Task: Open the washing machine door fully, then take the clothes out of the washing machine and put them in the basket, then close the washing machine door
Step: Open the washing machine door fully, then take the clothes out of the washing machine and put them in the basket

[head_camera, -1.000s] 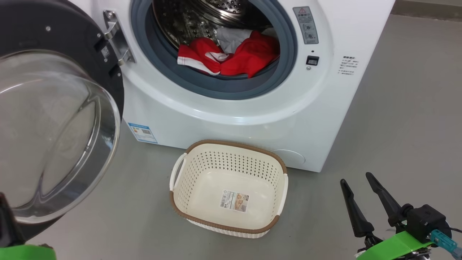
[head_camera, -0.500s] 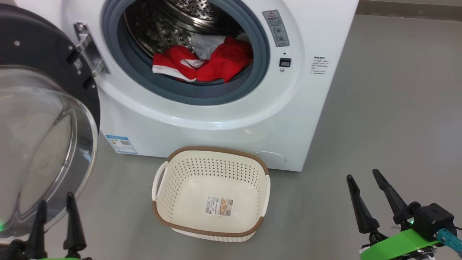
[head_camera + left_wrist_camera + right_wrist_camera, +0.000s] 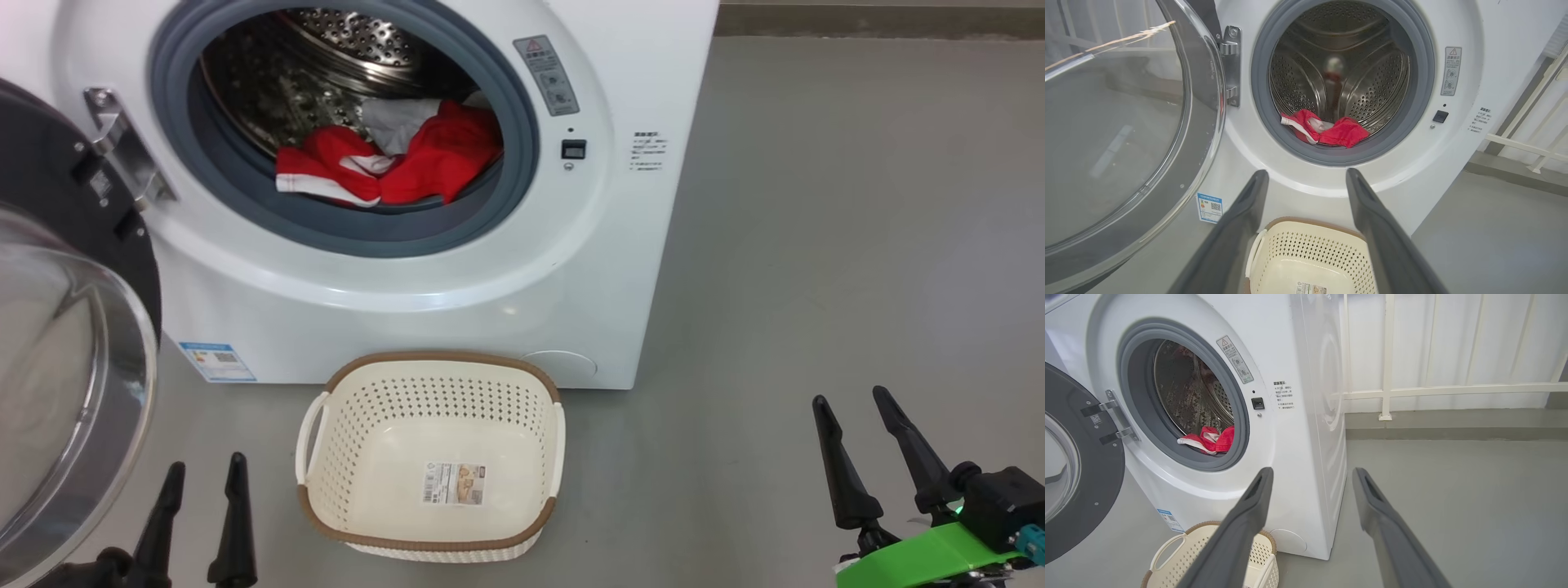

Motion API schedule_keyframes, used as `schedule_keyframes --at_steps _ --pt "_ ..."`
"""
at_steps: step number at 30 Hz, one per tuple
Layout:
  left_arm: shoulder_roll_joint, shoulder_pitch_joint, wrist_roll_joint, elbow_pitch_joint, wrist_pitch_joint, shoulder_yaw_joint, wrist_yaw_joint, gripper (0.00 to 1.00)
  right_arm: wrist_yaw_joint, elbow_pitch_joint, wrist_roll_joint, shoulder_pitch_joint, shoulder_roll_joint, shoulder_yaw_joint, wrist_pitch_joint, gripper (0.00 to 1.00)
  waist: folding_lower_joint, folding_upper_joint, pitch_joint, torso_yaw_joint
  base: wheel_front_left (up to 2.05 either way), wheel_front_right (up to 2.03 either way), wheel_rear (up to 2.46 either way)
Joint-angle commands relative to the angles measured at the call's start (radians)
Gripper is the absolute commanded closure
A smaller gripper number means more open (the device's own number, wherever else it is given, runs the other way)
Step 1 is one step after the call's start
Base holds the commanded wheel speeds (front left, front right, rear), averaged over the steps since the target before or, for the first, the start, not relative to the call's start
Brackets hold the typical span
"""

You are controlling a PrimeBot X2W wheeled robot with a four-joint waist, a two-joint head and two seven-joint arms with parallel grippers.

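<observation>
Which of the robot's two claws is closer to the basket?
The left gripper, at the head view's lower left, close beside the basket but not touching it. The right gripper stands far off over bare floor at the lower right.

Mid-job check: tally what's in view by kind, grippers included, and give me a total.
washing machine: 1
washing machine door, open: 1
basket, empty: 1
heap of clothes inside the machine: 1 (separate pieces can't be counted)
grippers: 2, left gripper and right gripper, both open
Total: 6
</observation>
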Motion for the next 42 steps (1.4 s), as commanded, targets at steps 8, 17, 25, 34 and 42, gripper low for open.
schedule_keyframes --at_steps 8,17,25,34,42 --pt "0.04 -0.001 -0.017 -0.041 -0.005 -0.04 -0.006 0.0 0.0 -0.036 0.002 0.017 -0.01 -0.015 -0.006 0.0 0.0 0.0 -0.007 -0.068 0.0 0.0 0.0" --pt "0.046 0.004 -0.036 -0.055 -0.005 -0.086 -0.006 0.0 0.0 -0.041 0.003 0.026 -0.007 -0.041 -0.006 0.0 0.0 0.0 -0.007 -0.122 0.0 0.0 0.0" --pt "0.049 -0.009 -0.041 -0.055 -0.005 -0.109 -0.006 0.0 0.0 -0.046 0.001 0.032 -0.001 -0.065 -0.006 0.0 0.0 0.0 0.002 -0.138 0.0 0.0 0.0" --pt "0.051 -0.017 -0.041 -0.058 -0.005 -0.114 -0.006 0.0 0.0 -0.049 0.001 0.029 0.001 -0.071 -0.006 0.0 0.0 0.0 0.002 -0.136 0.0 0.0 0.0" --pt "0.053 -0.019 -0.043 -0.062 -0.005 -0.117 -0.006 0.0 0.0 -0.049 0.0 0.027 0.001 -0.065 -0.006 0.0 0.0 0.0 -0.001 -0.131 0.0 0.0 0.0"
